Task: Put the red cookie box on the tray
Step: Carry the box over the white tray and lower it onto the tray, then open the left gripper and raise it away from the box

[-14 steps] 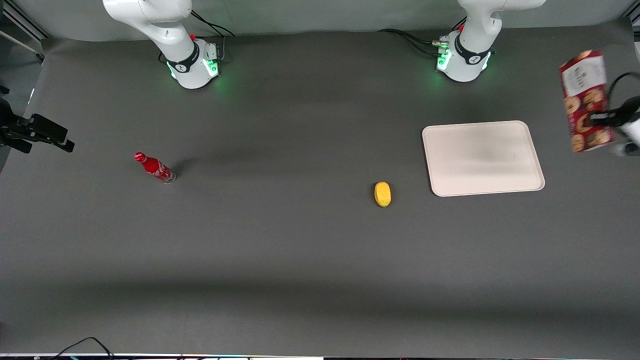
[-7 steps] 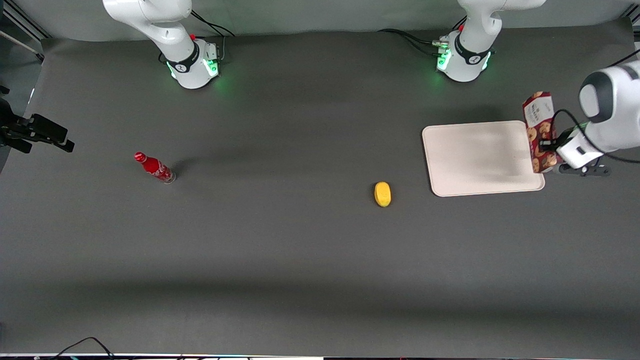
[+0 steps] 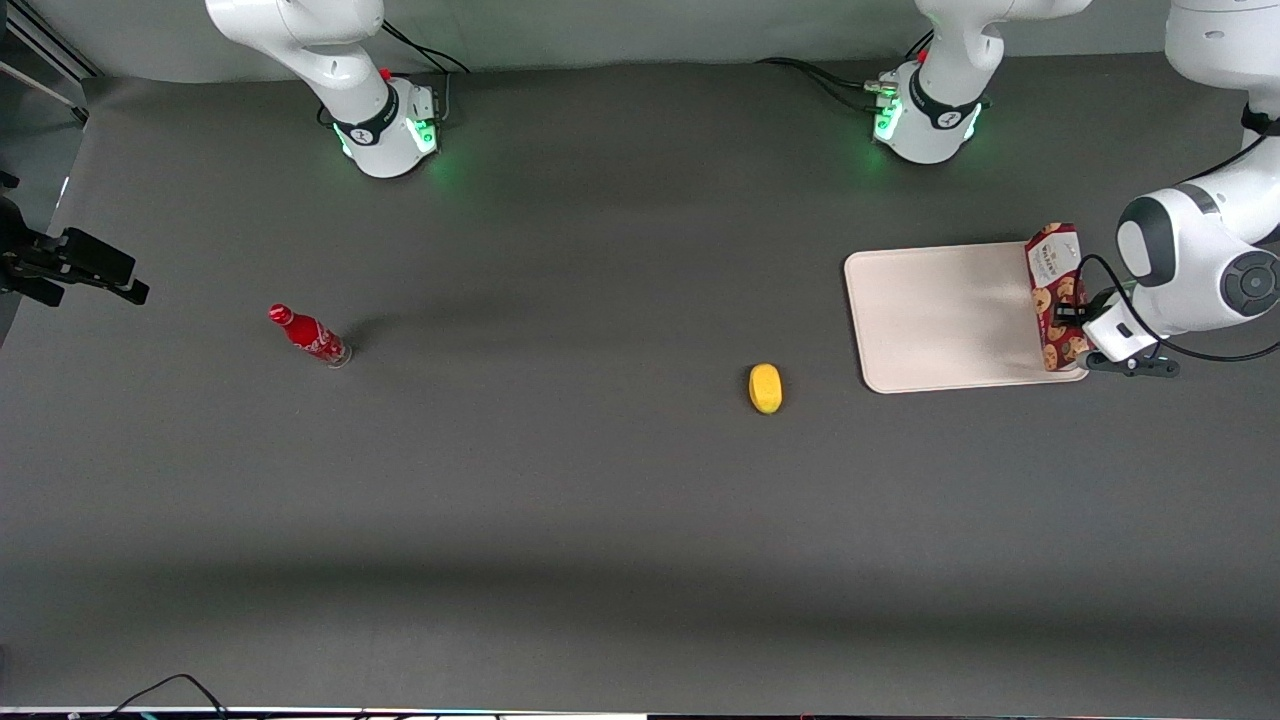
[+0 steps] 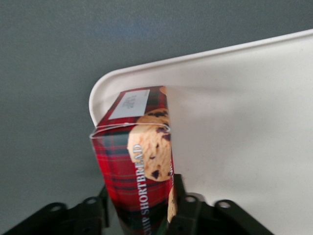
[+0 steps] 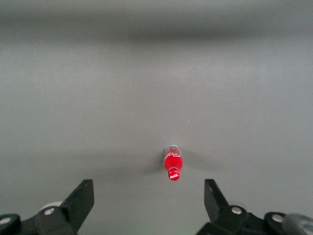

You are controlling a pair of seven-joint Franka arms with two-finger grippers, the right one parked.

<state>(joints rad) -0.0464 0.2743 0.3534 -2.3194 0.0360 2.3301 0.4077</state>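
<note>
The red cookie box [image 3: 1056, 296] stands on its thin edge at the rim of the cream-white tray [image 3: 950, 315], at the tray's end toward the working arm. My left gripper [image 3: 1078, 312] is shut on the box, its fingers clamped on both flat faces. In the left wrist view the box [image 4: 139, 156] shows its plaid side with a cookie print and a white label panel, held between the gripper [image 4: 142, 210] fingers over the tray's rounded corner [image 4: 102, 90].
A yellow lemon-like object [image 3: 765, 387] lies on the dark table beside the tray, toward the parked arm's end. A small red soda bottle [image 3: 309, 336] stands far off toward the parked arm's end; it also shows in the right wrist view [image 5: 173, 165].
My left gripper has carried the box down from above the table's edge and in toward the tray. The box now sits low at the tray's rim.
</note>
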